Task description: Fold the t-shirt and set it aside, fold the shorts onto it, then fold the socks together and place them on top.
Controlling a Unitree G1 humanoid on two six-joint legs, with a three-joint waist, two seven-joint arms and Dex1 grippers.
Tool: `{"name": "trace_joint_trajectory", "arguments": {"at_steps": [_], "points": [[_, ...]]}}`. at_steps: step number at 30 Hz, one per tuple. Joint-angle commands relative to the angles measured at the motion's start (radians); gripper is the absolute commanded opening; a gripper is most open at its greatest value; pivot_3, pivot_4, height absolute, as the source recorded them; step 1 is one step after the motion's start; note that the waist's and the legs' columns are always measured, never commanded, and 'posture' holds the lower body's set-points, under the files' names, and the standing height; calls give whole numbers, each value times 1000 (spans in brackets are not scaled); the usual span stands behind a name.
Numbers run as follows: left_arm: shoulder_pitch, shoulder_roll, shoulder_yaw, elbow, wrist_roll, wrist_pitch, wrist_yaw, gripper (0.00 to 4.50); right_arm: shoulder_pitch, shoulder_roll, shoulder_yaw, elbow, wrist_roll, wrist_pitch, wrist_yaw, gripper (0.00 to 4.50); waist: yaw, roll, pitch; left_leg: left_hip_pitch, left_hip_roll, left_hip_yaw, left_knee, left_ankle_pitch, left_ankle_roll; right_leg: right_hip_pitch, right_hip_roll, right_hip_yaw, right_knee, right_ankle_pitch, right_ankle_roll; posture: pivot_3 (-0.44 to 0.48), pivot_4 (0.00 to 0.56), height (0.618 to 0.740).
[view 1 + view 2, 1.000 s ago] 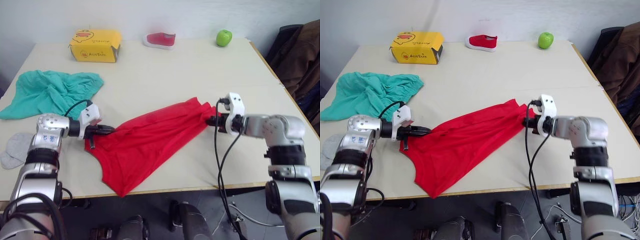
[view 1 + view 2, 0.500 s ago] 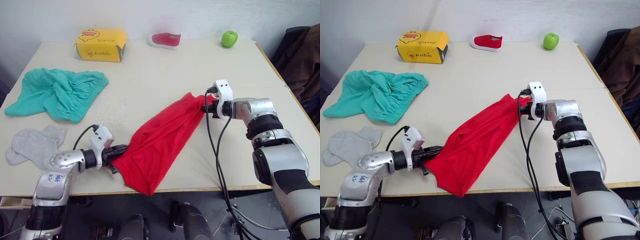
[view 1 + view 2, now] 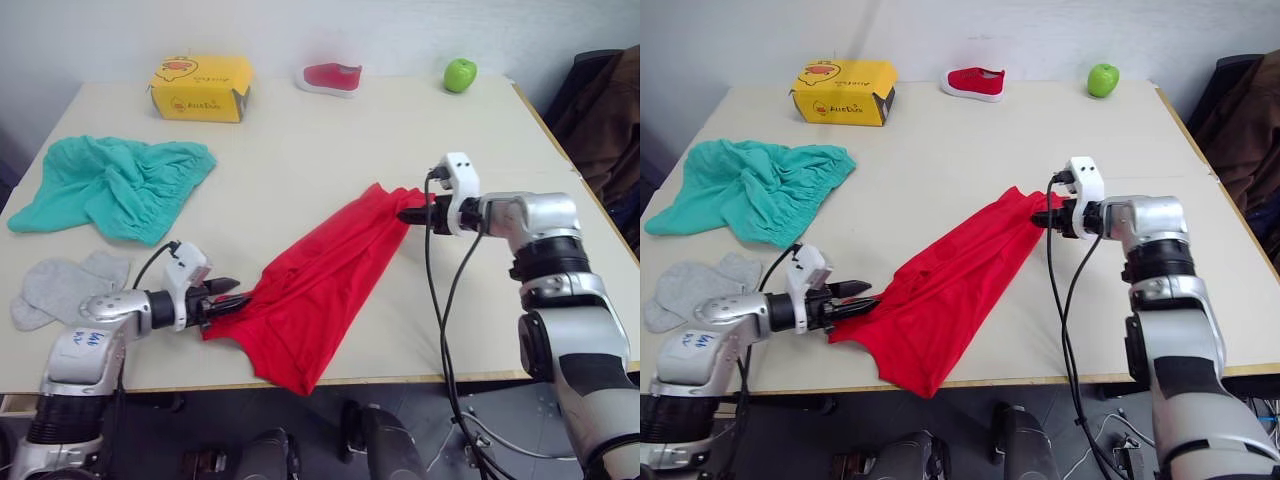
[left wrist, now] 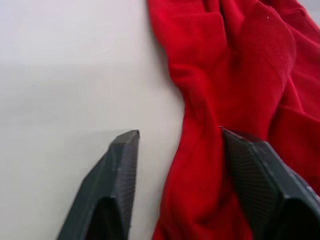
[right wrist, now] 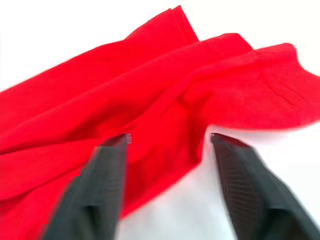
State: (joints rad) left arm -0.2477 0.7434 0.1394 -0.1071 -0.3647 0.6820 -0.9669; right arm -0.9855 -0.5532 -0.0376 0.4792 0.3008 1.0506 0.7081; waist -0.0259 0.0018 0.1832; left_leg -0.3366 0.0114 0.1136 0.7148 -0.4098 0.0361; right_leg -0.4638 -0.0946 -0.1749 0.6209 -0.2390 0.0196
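The red t-shirt (image 3: 320,285) lies bunched in a long diagonal band across the middle of the table, its lower end at the front edge. My left gripper (image 3: 230,294) is open at the shirt's lower left edge; in the left wrist view the left gripper (image 4: 177,135) has red cloth lying between its spread fingers. My right gripper (image 3: 408,215) is open at the shirt's upper right tip, and the right gripper (image 5: 167,137) straddles a fold of the t-shirt (image 5: 150,115) there. The teal shorts (image 3: 110,185) lie crumpled at far left. The grey socks (image 3: 60,290) lie flat near the left front.
A yellow box (image 3: 200,88), a red-and-white shoe (image 3: 330,77) and a green apple (image 3: 460,74) stand along the table's far edge. A brown jacket (image 3: 610,120) hangs beside the table's right side. The table's front edge (image 3: 420,376) runs just below the shirt.
Both grippers have opened and let go of the shirt, which they pinched before. The shirt, spread wide a second ago, now lies as a narrower band. The right gripper has backed off a little.
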Motion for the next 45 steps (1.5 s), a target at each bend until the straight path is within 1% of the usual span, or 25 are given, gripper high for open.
{"name": "trace_joint_trajectory", "arguments": {"at_steps": [1,3,4,6,7,8,12,15,16,20,23,26,30,35,38,40,42,44,45], "points": [[-70,68,40,76,-57,-70,-132,3729,75,-24,-79,-326,93,213,-41,3954,2,0,0,0,0,0,0,0,0,0,0,0,0,0,0,0,150,740],[-194,82,29,207,-46,-135,-172,4327,148,-30,-133,-514,159,365,-52,4500,8,1,1,0,0,0,1,0,0,0,0,0,0,0,0,0,150,740],[-254,83,17,269,-34,-156,-180,4444,174,-30,-156,-583,188,430,-54,4500,14,1,1,0,0,0,1,0,0,1,0,0,0,0,0,0,150,740],[-385,68,-28,407,2,-189,-199,4444,215,-24,-196,-696,249,533,-50,4500,26,1,1,0,-1,-1,1,0,0,1,0,0,0,0,0,0,150,740],[-428,62,-46,458,15,-205,-212,4444,226,-20,-208,-725,272,554,-55,4500,25,1,1,0,-1,0,2,0,0,1,0,-1,0,0,0,0,150,740],[-497,41,-86,541,54,-243,-222,4444,245,-12,-226,-740,319,563,-72,4500,25,1,1,0,-1,1,1,0,0,1,0,0,0,0,0,0,150,740],[-723,-75,-232,857,208,-405,-246,4444,338,19,-263,-781,527,564,-172,4500,31,-1,0,0,-3,0,1,0,0,2,1,-2,-1,0,1,0,150,740],[-846,-181,-292,1050,292,-507,-213,4444,452,30,-262,-835,659,564,-273,4500,39,-2,0,-1,-4,0,0,0,0,2,3,-3,-1,0,1,0,150,740],[-874,-205,-300,1100,309,-535,-208,4444,479,31,-264,-845,706,564,-308,4500,38,-2,0,-2,-3,0,0,0,0,1,8,-3,-2,0,1,0,150,740],[-942,-279,-319,1247,366,-621,-193,4444,561,75,-278,-853,925,564,-474,4500,20,-2,1,-1,-2,3,0,0,0,0,10,0,-2,1,1,0,150,740],[-966,-311,-317,1311,394,-653,-180,4444,599,122,-277,-838,1069,564,-571,4500,17,-2,1,1,1,4,0,1,-2,1,11,4,-1,1,1,0,150,740],[-978,-338,-314,1354,419,-671,-146,4444,638,151,-270,-802,1067,562,-628,4500,21,-2,1,2,2,5,0,1,-3,0,11,7,-1,1,0,0,150,740],[-979,-362,-309,1381,445,-684,-124,4444,656,180,-265,-741,1059,541,-691,4500,24,-3,0,2,2,5,0,1,-3,0,9,7,-1,1,0,0,150,740],[-980,-392,-303,1397,471,-684,-78,4444,617,259,-237,-679,1064,493,-762,4500,23,-7,-2,4,2,5,0,1,-3,1,8,8,0,2,-1,0,150,740],[-981,-402,-296,1399,478,-683,-68,3865,594,283,-214,-659,1061,485,-787,4500,22,-7,-2,4,2,5,1,1,-3,1,7,8,1,2,-1,0,150,740],[-982,-406,-293,1399,482,-681,-65,3222,582,292,-203,-637,1041,479,-803,4500,22,-7,-2,4,2,5,1,1,-3,1,7,8,1,2,-1,0,150,740],[-981,-408,-290,1399,485,-682,-65,2638,580,292,-193,-624,1022,474,-813,4117,22,-7,-2,4,2,5,1,1,-3,1,7,8,1,2,-1,0,150,740],[-978,-408,-287,1398,487,-684,-66,1948,584,288,-187,-622,1013,472,-817,3527,22,-7,-2,3,2,5,1,1,-3,1,7,8,1,2,-1,0,150,740],[-976,-408,-285,1398,488,-685,-69,1680,586,288,-185,-622,1011,471,-817,3212,22,-7,-2,3,2,5,1,1,-3,1,7,8,1,2,-1,0,150,740]]}}
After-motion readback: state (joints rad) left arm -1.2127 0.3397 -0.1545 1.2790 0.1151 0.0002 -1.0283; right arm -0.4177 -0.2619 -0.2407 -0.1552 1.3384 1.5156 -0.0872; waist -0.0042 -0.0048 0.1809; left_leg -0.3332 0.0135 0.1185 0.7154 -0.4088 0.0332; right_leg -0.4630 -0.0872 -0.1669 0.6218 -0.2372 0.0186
